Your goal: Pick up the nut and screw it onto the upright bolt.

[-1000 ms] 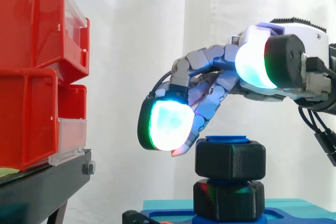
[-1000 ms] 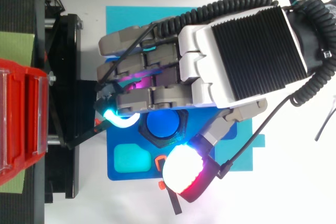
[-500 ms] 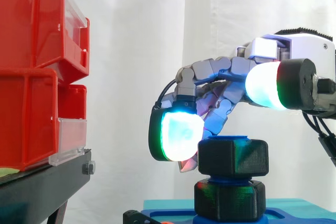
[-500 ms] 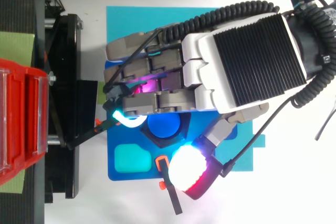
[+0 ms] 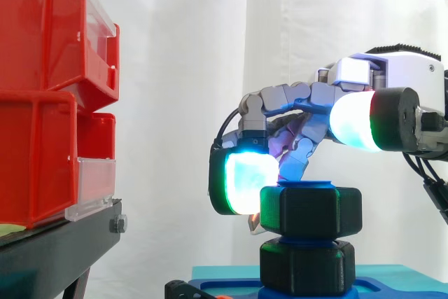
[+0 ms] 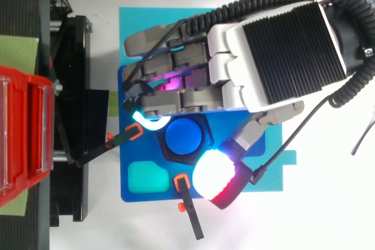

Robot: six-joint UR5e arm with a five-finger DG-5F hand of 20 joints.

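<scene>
The robot hand [image 6: 281,51] is reaching for the black nut [image 5: 311,208], its curled fingers and thumb not yet closed on the nut's sides, while the nut is sitting at the top of the upright blue bolt [image 6: 183,137] on the blue base plate [image 6: 153,190].

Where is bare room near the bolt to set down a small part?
The white surface right of the teal mat is bare. The pale recess in the blue plate is free too. Around the bolt and nut the hand crowds.
</scene>
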